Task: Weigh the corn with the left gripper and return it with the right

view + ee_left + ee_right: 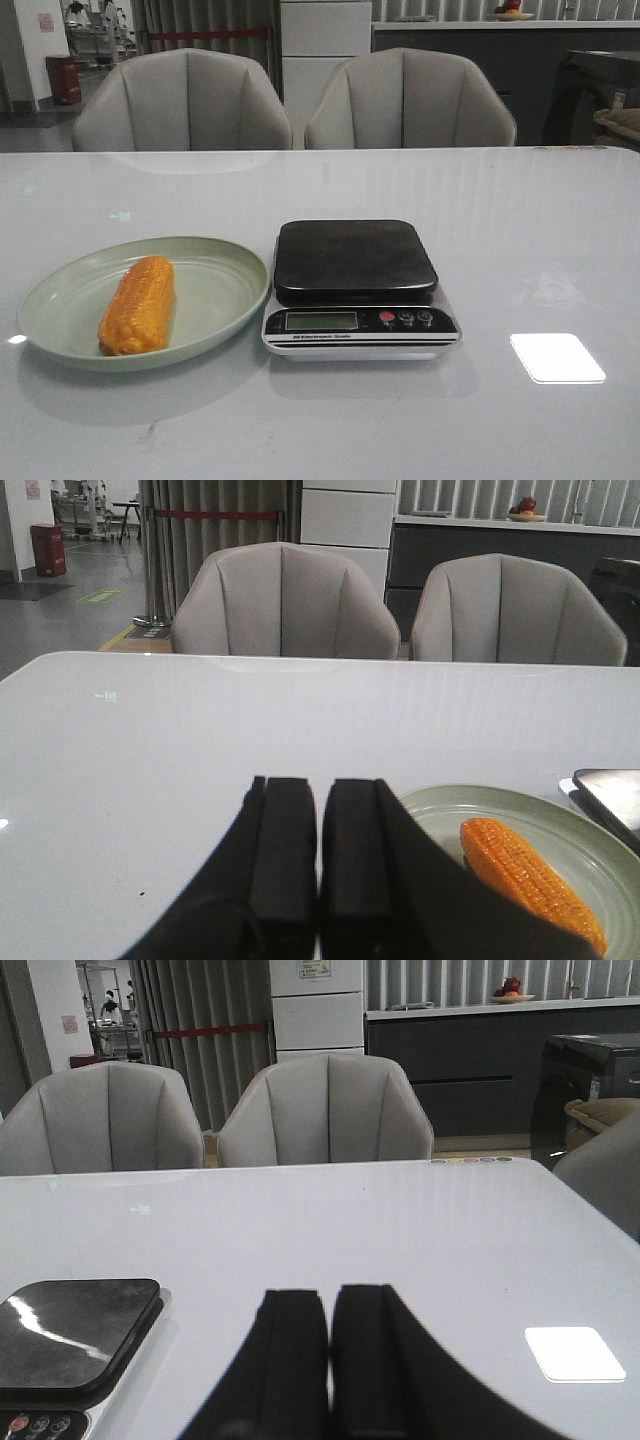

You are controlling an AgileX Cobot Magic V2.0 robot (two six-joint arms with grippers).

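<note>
On the pale green round plate (215, 300), the stubby orange-yellow corn cob (138, 305) lies beside the black digital scale (355, 260); my black left gripper (319, 880) and black right gripper (329, 1370) are both slightly open, holding nothing.

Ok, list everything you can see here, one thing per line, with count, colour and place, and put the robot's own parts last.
corn: one, orange-yellow, lying on the plate.
plate: one, pale green, on the table left of the scale.
scale: one, black platform on a silver base with display and buttons, mid-table; nothing on it.
table: one, glossy white, bearing plate and scale.
chairs: two, grey, side by side behind the table.
left claw: one, black, fingers slightly open, near the plate, holding nothing.
right claw: one, black, fingers slightly open, right of the scale, holding nothing.
</note>
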